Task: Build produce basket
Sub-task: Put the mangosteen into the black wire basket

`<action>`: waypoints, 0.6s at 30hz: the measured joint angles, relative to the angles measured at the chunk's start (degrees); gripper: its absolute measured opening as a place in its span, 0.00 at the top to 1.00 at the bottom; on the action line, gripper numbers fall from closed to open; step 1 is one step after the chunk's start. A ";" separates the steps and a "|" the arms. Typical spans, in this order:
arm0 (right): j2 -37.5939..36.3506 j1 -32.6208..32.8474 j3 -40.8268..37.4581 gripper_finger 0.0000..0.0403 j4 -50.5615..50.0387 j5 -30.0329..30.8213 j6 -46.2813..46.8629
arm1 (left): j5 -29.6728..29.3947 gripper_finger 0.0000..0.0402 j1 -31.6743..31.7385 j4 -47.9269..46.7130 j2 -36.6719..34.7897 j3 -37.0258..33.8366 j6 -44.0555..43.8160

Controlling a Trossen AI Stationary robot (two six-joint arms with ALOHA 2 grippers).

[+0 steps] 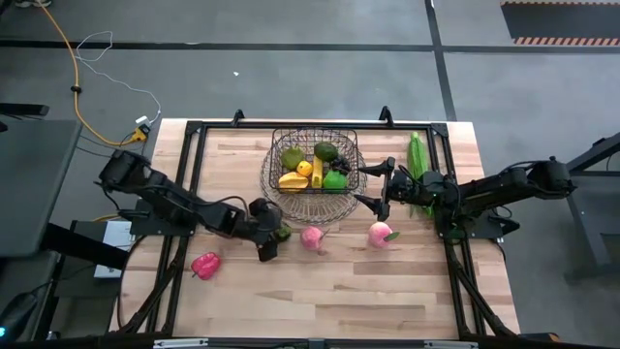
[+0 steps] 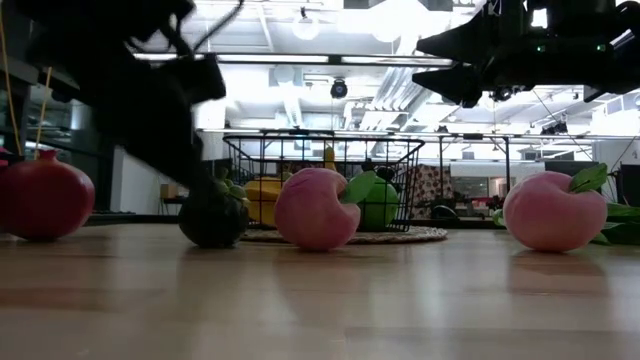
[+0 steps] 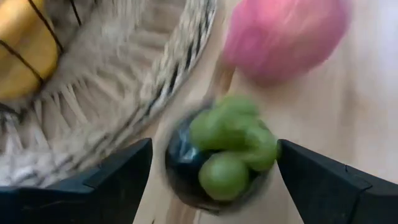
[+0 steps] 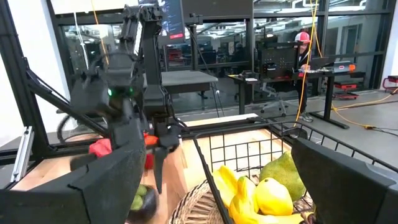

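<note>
A dark round piece of produce with green lumps on top [image 3: 224, 155] rests on the table beside the basket's woven base [image 3: 124, 81]. My left gripper [image 1: 274, 238] slants down over it, open, one finger on each side; no touch shows. The wire basket [image 1: 312, 160] holds several pieces of produce: yellow and green ones and a dark one. Two pink peaches [image 1: 311, 237] [image 1: 380, 235] and a red pepper [image 1: 205, 264] lie on the table. A long green husk [image 1: 418, 155] lies at the far right. My right gripper [image 1: 361, 186] hangs open and level at the basket's right side.
The nearer peach [image 3: 283, 37] lies just beyond the dark piece, close to my left gripper. A black frame [image 1: 194, 131] runs along the table's far and side edges. Bare wood stretches along the near half of the table [image 1: 329, 301].
</note>
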 joint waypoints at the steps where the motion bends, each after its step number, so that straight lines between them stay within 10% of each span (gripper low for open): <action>1: 0.00 -0.01 0.00 0.03 -0.01 -0.01 -0.11 | 0.52 0.18 0.29 -0.05 1.13 -0.03 0.29; 18: 0.02 -0.02 0.01 0.03 -0.70 -0.01 -1.00 | 3.13 0.18 2.89 6.70 5.34 -0.03 9.41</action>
